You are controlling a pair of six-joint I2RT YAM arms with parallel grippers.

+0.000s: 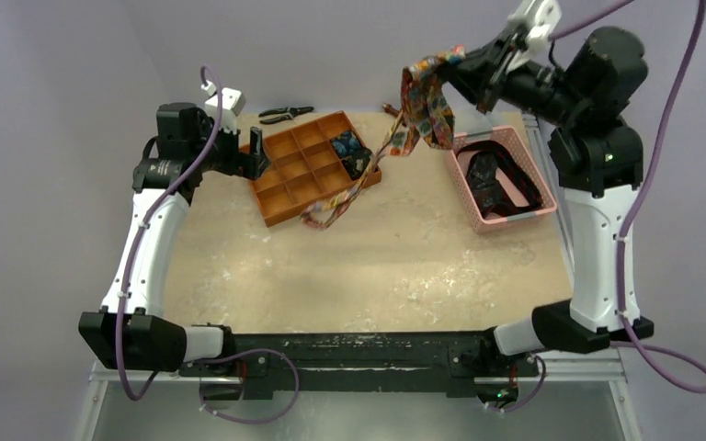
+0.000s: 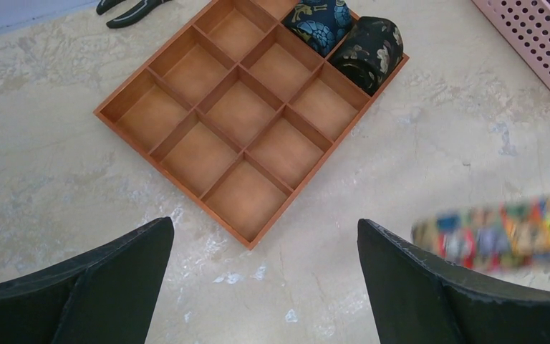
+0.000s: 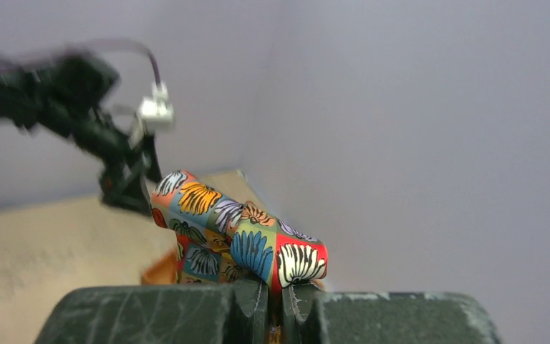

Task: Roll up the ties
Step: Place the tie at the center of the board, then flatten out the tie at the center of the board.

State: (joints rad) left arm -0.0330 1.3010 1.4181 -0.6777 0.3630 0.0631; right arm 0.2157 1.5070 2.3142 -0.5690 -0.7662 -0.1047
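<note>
Reaches high at the far right, right gripper (image 3: 273,301) pressed shut on one end of the orange-print tie (image 1: 427,101). Lets the strip loop beside the pink basket (image 1: 515,217) and trail past the orange tray (image 2: 238,113) in the air. Hovers well above the table by the tray, left gripper (image 1: 257,152) spread wide, holding nothing. Shows dark coiled ties (image 2: 369,46) in two far compartments.

Two rolled ties (image 1: 349,149) lie in the tray's (image 1: 292,190) far-right compartments (pliers (image 1: 285,114) just behind it); the basket (image 1: 513,220) stands to the right.
</note>
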